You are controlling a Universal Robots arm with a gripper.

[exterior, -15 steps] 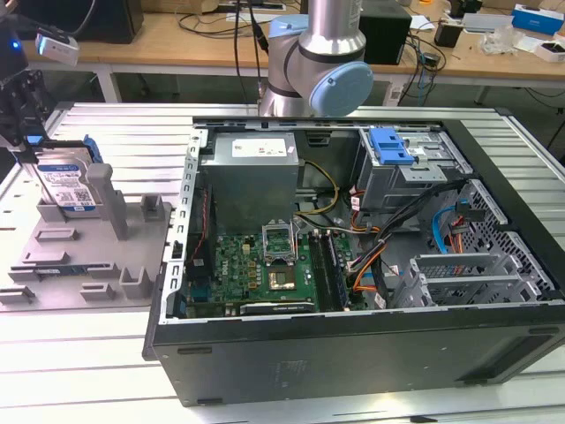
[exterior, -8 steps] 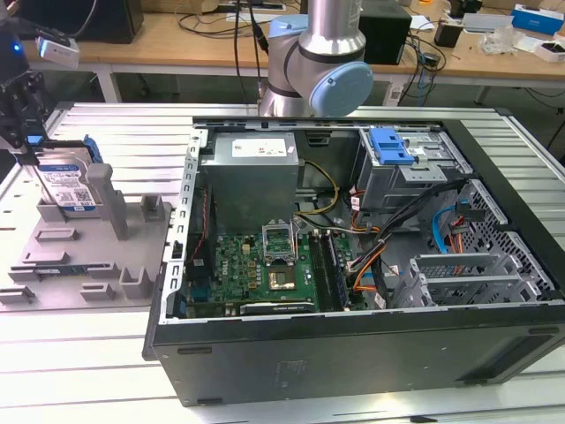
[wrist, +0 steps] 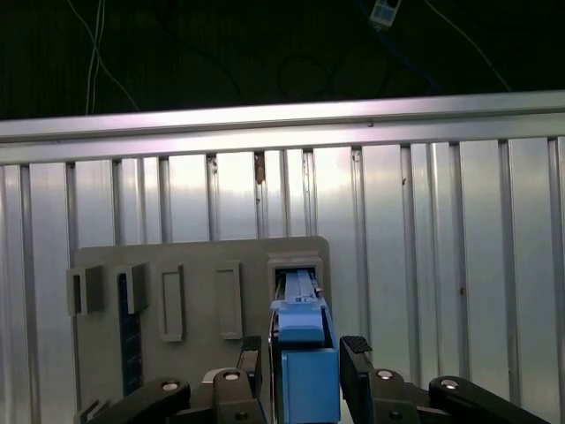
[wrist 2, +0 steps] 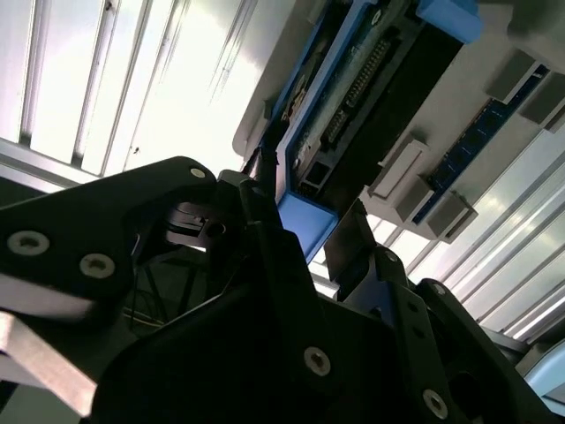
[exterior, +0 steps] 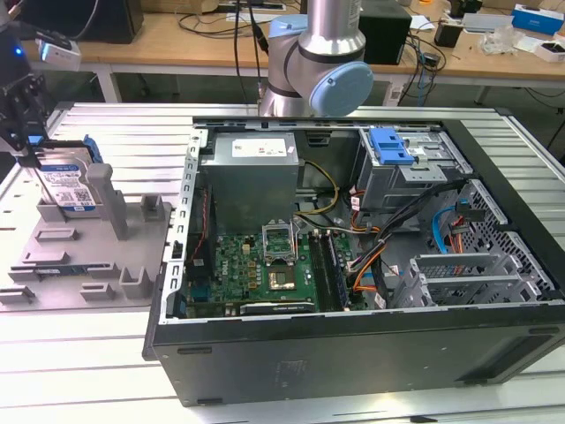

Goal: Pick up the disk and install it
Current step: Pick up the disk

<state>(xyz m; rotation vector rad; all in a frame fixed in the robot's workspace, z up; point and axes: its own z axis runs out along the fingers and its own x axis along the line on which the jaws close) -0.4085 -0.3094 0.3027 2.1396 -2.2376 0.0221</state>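
Disk standing on end in gray stand at the exterior view's left, long axis near upright, label toward camera, gripper open around its top, second wrist view, fingers open on either side of its blue edge, first wrist view, disk edge-on between fingers, over stand slot.

disk upright at holder | computer case at exterior view's right

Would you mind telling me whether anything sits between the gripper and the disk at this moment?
Nothing visible does. The gripper is right at the top edge of the disk, which stands upright in the grey holder at the exterior view's left. In the first wrist view the disk's blue carrier edge lies directly at the gripper, unobstructed.
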